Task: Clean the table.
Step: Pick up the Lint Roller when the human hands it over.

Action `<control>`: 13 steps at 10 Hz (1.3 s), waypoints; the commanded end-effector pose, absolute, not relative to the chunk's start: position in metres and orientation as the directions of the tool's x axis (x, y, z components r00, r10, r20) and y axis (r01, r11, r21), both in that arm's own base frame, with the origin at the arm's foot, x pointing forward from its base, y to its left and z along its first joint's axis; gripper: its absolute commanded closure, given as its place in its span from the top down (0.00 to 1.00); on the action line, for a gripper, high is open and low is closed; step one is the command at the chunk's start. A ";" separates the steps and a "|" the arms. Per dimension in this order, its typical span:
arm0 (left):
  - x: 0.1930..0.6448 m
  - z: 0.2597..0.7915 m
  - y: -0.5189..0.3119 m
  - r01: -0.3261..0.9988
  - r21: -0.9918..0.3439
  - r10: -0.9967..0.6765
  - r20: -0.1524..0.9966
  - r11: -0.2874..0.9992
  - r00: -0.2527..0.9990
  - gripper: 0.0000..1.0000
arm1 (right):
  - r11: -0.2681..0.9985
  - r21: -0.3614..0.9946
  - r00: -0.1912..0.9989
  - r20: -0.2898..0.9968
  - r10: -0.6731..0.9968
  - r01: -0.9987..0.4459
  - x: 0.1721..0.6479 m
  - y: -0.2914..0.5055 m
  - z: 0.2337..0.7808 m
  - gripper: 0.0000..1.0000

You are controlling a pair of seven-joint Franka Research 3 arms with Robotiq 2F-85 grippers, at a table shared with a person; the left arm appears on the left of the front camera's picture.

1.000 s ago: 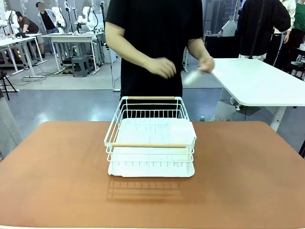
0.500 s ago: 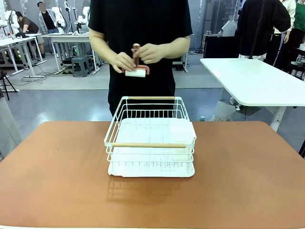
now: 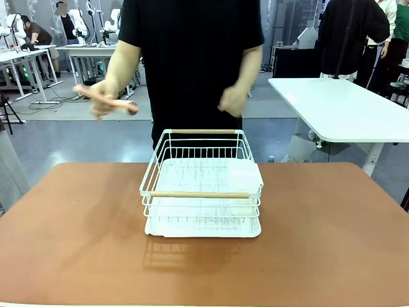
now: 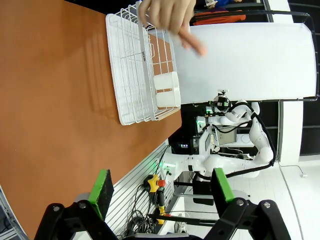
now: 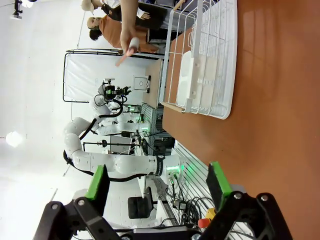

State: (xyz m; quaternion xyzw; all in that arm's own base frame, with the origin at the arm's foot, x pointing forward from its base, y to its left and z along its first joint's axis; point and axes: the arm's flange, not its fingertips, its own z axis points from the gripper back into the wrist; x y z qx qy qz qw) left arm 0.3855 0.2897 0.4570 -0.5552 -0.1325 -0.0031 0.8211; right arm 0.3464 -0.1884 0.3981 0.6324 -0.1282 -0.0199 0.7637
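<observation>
White wire rack (image 3: 201,192), frame centre, holds a white insert (image 3: 243,174); table (image 3: 77,243) runs left-right; left gripper (image 4: 161,180) and right gripper (image 5: 157,177) gape, empty.

Lab hall, open plan. Grey floor (image 3: 77,137), rows of white workbenches (image 3: 96,48) far left with stools (image 3: 107,86) beneath, cables (image 3: 48,101) trailing on the floor, another white table (image 3: 345,109) far right. Emergency-stop button (image 4: 160,183) on the near rig.
</observation>
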 end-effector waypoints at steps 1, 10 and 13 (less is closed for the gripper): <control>0.382 0.457 0.290 0.158 -0.912 0.146 0.227 0.380 0.963 1.00 | 0.189 0.971 0.964 0.183 -0.194 -0.147 0.345 -0.187 0.400 1.00; 0.382 0.457 0.290 0.158 -0.912 0.146 0.227 0.380 0.963 1.00 | 0.189 0.971 0.964 0.183 -0.194 -0.147 0.345 -0.187 0.400 1.00; 0.382 0.457 0.290 0.158 -0.912 0.146 0.227 0.380 0.963 1.00 | 0.189 0.971 0.964 0.183 -0.194 -0.147 0.345 -0.187 0.400 1.00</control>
